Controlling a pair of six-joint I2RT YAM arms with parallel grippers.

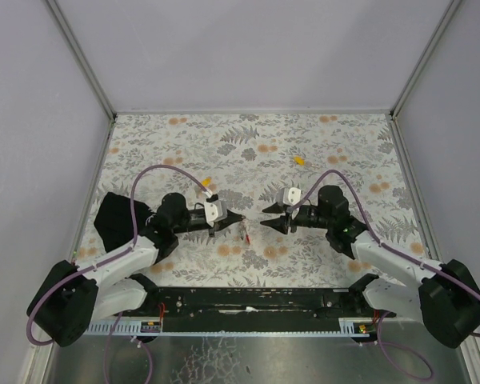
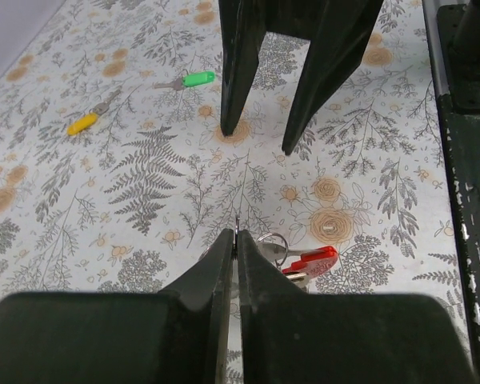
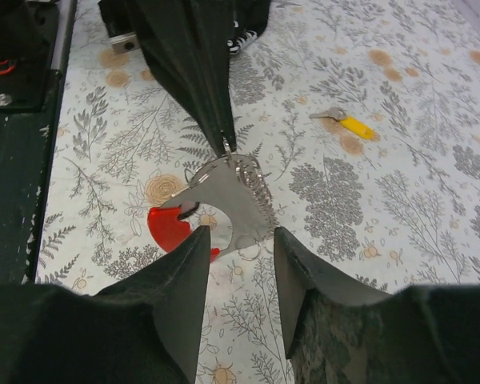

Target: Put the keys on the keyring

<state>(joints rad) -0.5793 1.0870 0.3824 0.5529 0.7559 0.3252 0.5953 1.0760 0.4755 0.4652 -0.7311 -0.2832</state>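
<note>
Just left of centre the left gripper (image 1: 241, 218) pinches the keyring (image 2: 310, 260) between pressed-together fingers, steadying it for threading, while the right gripper (image 1: 264, 217) faces it with fingers spread, seemingly free to fetch the yellow key (image 1: 300, 160) at upper right.

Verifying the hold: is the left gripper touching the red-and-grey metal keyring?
Touching. Right wrist view: the shut left gripper pinches the red-and-grey metal keyring at its wire coil.

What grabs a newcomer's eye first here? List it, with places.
The shut left hand pinches the keyring, with its red tab, mid-table, facing the open right hand. A yellow key and a green key lie loose on the floral cloth beyond.
</note>
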